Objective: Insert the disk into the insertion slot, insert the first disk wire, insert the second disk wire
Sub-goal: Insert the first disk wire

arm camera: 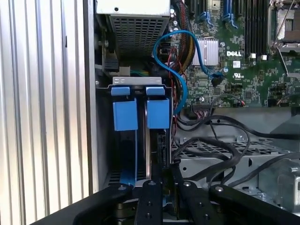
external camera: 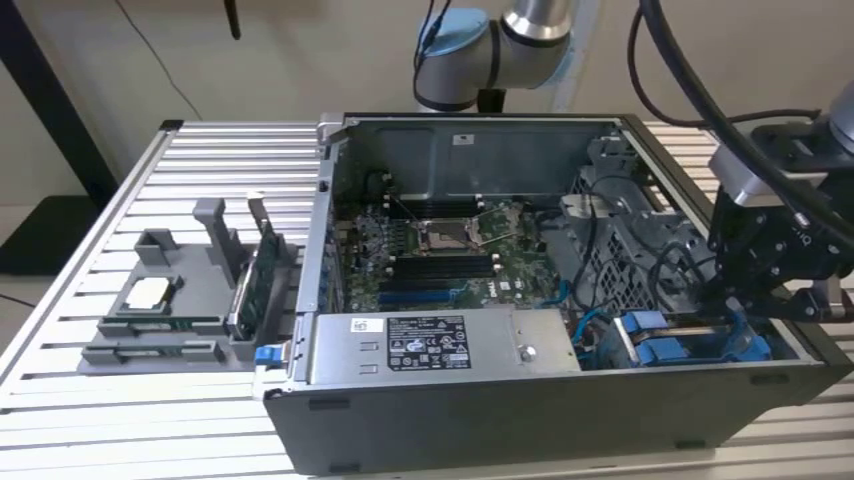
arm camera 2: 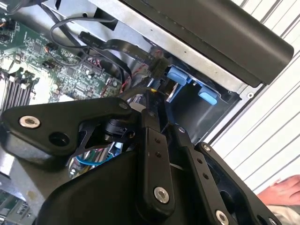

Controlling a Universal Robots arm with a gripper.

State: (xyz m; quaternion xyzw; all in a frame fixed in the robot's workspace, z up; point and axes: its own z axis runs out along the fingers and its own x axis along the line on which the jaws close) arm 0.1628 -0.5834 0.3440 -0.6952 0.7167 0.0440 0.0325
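— Well, where's the disk (arm camera: pixel 157 113), that flat hard drive in its bright blue plastic carrier?
— Seated on edge in the drive bay (arm camera: pixel 138 81) of the open dark-grey metal computer case (external camera: pixel 534 420), just beside a second blue carrier (arm camera: pixel 125 112). The black robot gripper (arm camera: pixel 164 180) hangs right above it; it grips something, but exactly what, I cannot tell.
— How will it handle?
— Stiff, weighty, shock-shy, I'd judge. Take the blue frame's side edges, never the flat faces.
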